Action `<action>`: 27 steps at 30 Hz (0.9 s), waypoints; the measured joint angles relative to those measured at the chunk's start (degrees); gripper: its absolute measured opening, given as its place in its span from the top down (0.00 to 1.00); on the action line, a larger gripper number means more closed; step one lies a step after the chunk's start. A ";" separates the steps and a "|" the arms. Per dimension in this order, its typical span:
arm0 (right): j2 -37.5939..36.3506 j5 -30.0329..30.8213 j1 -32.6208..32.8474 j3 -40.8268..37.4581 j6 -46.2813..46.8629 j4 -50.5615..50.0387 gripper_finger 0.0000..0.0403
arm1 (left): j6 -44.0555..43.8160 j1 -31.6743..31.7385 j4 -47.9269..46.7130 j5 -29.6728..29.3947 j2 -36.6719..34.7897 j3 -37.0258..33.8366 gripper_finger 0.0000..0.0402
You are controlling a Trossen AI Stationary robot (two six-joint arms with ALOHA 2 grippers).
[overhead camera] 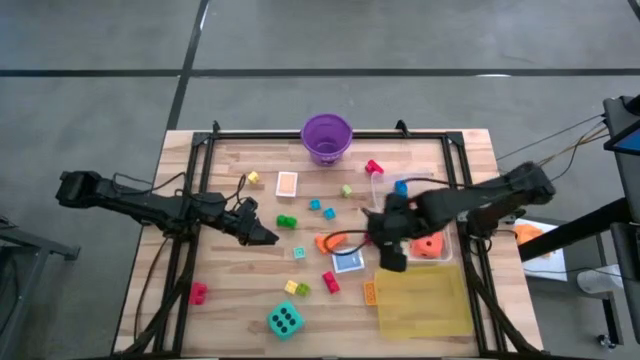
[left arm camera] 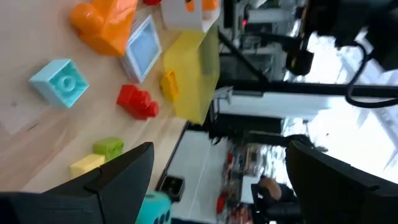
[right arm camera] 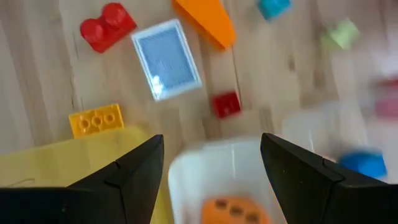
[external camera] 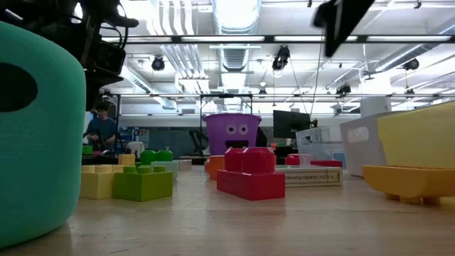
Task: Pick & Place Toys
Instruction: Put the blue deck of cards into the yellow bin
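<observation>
Small bright toys lie scattered on the wooden table: a green brick (overhead camera: 287, 222), an orange wedge (overhead camera: 325, 242), a blue-faced card (overhead camera: 347, 262), a red brick (overhead camera: 330, 283) and a teal dotted die (overhead camera: 285, 320). An orange dotted die (overhead camera: 430, 245) sits in a clear tub (right arm camera: 217, 163). My left gripper (overhead camera: 270, 237) hovers open and empty at mid-table, left of the wedge; its fingers frame the left wrist view (left arm camera: 217, 186). My right gripper (overhead camera: 392, 255) is open and empty above the tub's near-left rim (right arm camera: 211, 165). A small red cube (right arm camera: 226, 104) lies just left of the tub.
A purple bucket (overhead camera: 326, 137) stands at the far edge's middle. A yellow tray (overhead camera: 422, 300) lies at the near right, with a yellow brick (overhead camera: 370, 292) beside it. A red brick (overhead camera: 198, 292) lies near left. A black frame (overhead camera: 190, 200) borders the table.
</observation>
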 joint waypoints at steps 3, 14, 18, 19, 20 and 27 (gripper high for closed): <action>3.81 -3.65 -1.87 0.11 -6.08 3.54 0.35 | 4.24 0.04 -2.43 3.01 -0.04 2.36 0.13; 14.31 -6.50 -2.84 -0.08 -16.72 14.87 0.35 | 24.12 1.59 -37.41 2.23 -0.11 17.35 0.13; 16.23 -6.82 -2.76 -0.10 -15.16 17.60 0.35 | 31.55 1.43 -49.51 1.48 -0.13 20.59 0.13; 16.69 -6.83 -2.71 -0.10 -15.10 18.21 0.35 | 33.13 1.16 -51.97 1.44 -0.13 21.02 0.13; 17.07 -6.79 -2.59 -0.10 -15.09 18.66 0.35 | 34.50 0.82 -54.02 1.40 -0.16 21.22 0.13; 19.24 -6.80 -2.36 -3.33 -13.34 23.20 0.35 | 39.44 -3.80 -59.06 1.19 -1.80 21.29 0.13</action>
